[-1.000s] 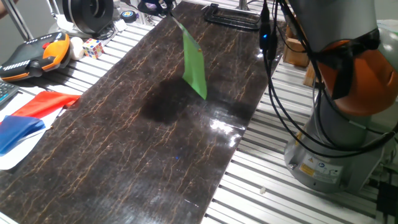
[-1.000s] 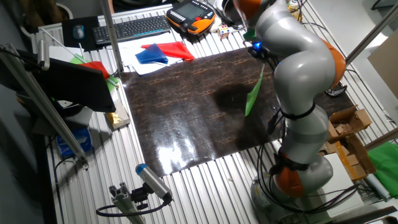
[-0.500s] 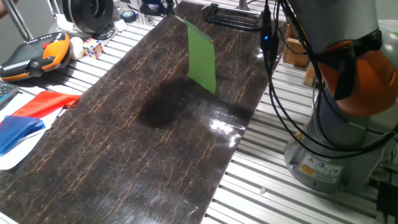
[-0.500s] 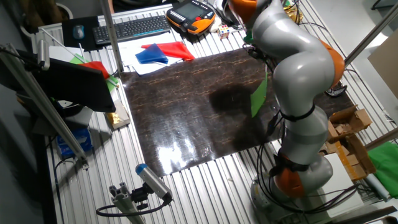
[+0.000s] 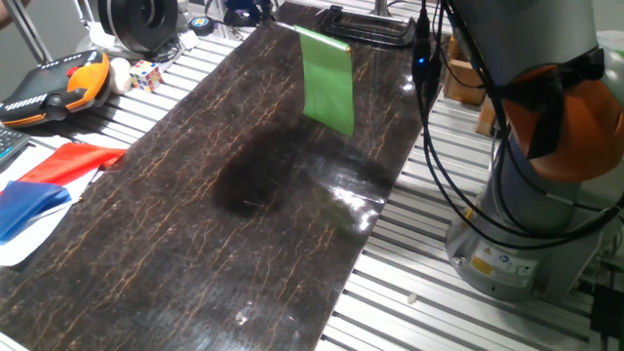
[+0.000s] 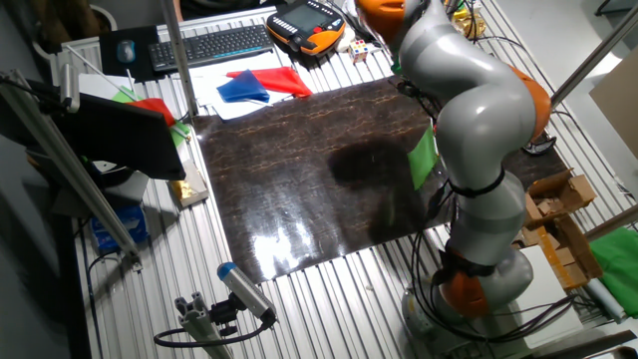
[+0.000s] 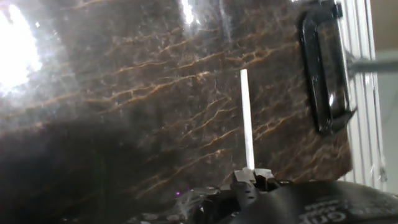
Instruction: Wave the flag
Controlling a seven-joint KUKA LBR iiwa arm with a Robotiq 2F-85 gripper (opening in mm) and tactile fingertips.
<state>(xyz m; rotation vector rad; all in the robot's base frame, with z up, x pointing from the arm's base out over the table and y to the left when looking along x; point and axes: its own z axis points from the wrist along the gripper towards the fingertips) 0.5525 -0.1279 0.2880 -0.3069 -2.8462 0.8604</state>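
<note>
The flag [image 5: 329, 78] is a bright green cloth hanging in the air above the dark marble-patterned board [image 5: 195, 224]. It also shows in the other fixed view [image 6: 423, 158], partly behind the arm. In the hand view its thin white stick [image 7: 246, 118] points away from my gripper [image 7: 249, 180], whose jaws are shut on the stick's near end. The cloth itself is out of the hand view. The gripper is in frame in the fixed views.
Red cloth [image 5: 70, 161] and blue cloth [image 5: 29, 207] lie left of the board. An orange pendant [image 5: 54, 86], a puzzle cube [image 5: 146, 74] and a black clamp [image 5: 363, 24] sit near the far edge. The robot base [image 5: 526, 224] stands at the right.
The green flag has swung to the right and turned from edge-on to nearly face-on toward the one fixed view. The arm has shifted with it.
</note>
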